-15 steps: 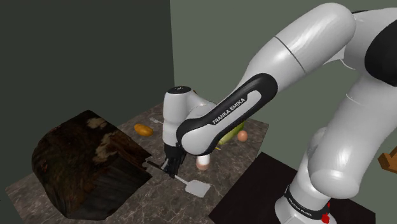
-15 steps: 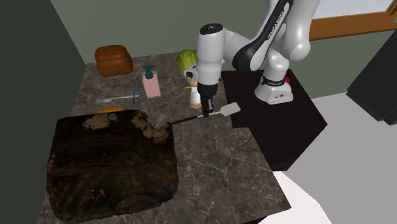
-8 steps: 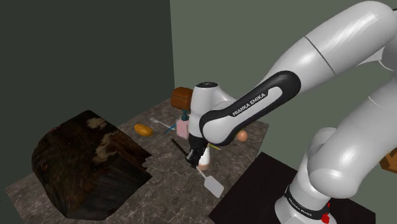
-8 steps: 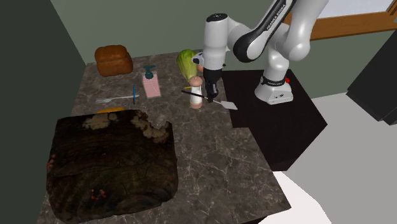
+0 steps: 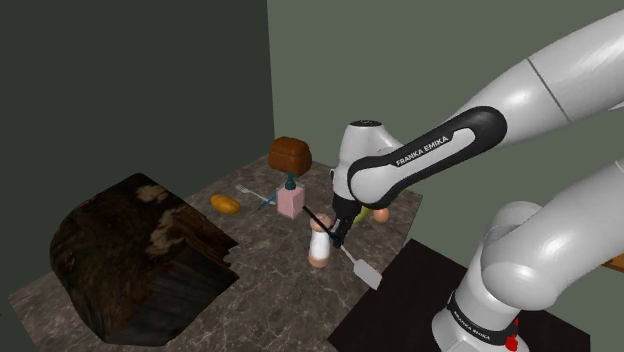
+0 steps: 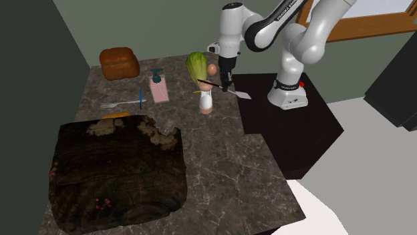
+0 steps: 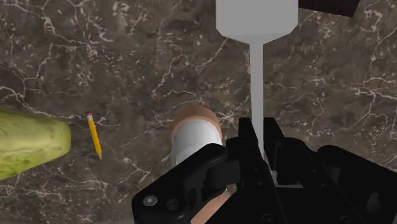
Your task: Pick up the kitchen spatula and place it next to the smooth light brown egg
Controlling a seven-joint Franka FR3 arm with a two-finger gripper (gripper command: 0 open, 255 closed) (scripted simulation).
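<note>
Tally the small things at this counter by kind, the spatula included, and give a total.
Food: 4 (bread loaf, green vegetable, egg, orange lump)
Utensils: 2 (fork, spatula)
Thin sticks: 2 (pencil, blue stick)
Containers: 2 (pink bottle, shaker)
Total: 10

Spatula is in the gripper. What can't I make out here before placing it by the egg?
The egg: shoulder view, the arm covers part of it.
The spatula handle end: wrist view, hidden under the gripper; the blade is cut by the picture's edge.
The counter space beside the egg: second exterior view, the lettuce and gripper crowd it, too small to judge.
</note>
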